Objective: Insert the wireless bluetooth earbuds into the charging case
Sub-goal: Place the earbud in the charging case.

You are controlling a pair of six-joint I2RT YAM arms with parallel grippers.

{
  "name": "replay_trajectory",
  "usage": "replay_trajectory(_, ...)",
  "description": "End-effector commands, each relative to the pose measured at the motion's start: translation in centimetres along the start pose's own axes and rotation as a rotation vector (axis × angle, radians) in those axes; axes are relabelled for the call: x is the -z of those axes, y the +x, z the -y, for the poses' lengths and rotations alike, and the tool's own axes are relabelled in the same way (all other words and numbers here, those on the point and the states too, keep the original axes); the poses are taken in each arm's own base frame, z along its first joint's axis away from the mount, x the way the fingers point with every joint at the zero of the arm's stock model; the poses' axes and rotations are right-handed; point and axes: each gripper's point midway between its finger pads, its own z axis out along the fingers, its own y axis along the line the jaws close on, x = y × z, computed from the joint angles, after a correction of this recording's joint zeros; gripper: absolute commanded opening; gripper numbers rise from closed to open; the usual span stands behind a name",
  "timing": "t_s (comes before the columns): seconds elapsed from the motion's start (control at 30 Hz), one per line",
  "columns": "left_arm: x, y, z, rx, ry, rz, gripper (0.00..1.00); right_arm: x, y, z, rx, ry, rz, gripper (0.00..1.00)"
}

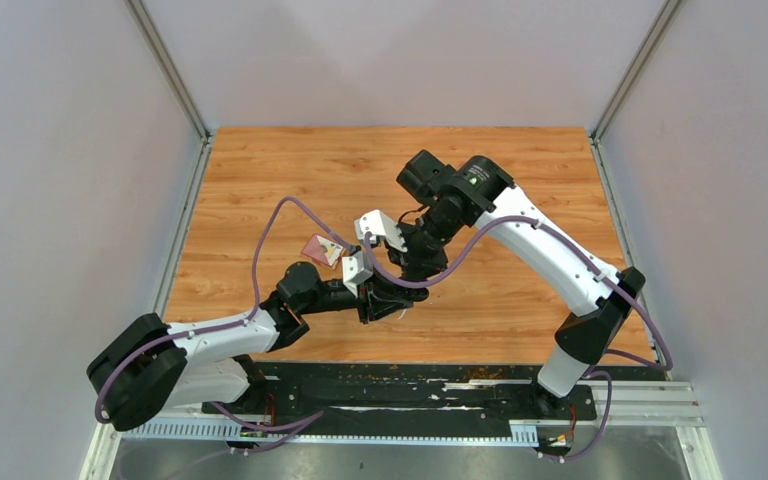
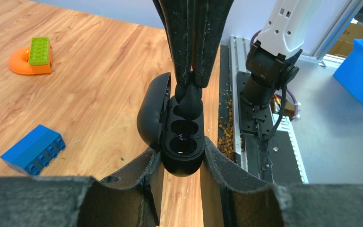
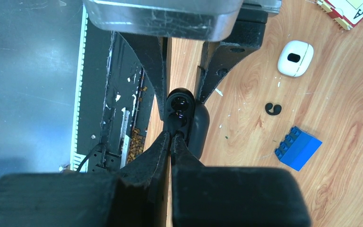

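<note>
My left gripper [image 2: 182, 163] is shut on the black charging case [image 2: 184, 142], holding it by its near end with the lid [image 2: 152, 113] hinged open to the left. Two empty wells face up. My right gripper [image 2: 191, 87] comes down from above, shut on a black earbud [image 2: 189, 104] that sits at the case's far well. In the right wrist view the case [image 3: 179, 105] lies between the left fingers [image 3: 149, 61], with my right gripper [image 3: 175, 136] closed at it. In the top view the left gripper [image 1: 380, 300] and the right gripper [image 1: 412, 272] meet near the table's front middle. No white earbuds show.
A blue block [image 3: 298, 147], a small black C-shaped piece [image 3: 273, 109], a white rounded case [image 3: 295, 58] and a card box [image 3: 350, 9] lie on the table. An orange piece with a green brick [image 2: 30, 56] lies further off. Brown crumbs [image 2: 227, 130] line the front rail.
</note>
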Motion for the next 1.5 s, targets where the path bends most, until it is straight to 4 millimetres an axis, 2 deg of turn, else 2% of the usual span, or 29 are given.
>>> replay_trajectory(0.0,-0.5,-2.8,0.3,-0.066,0.027,0.069,0.0,0.1,-1.6,0.3,0.036,0.014,0.033,0.0)
replay_trajectory(1.2,-0.6,-3.1,0.9,-0.05,0.06,0.085,0.0,-1.6,-1.7,0.7,0.047,0.002,0.001,0.0)
replay_trajectory(1.47,-0.6,-3.1,0.9,-0.05,0.059,0.087,0.0,-1.1,-2.0,1.0,0.053,0.036,0.004,0.13)
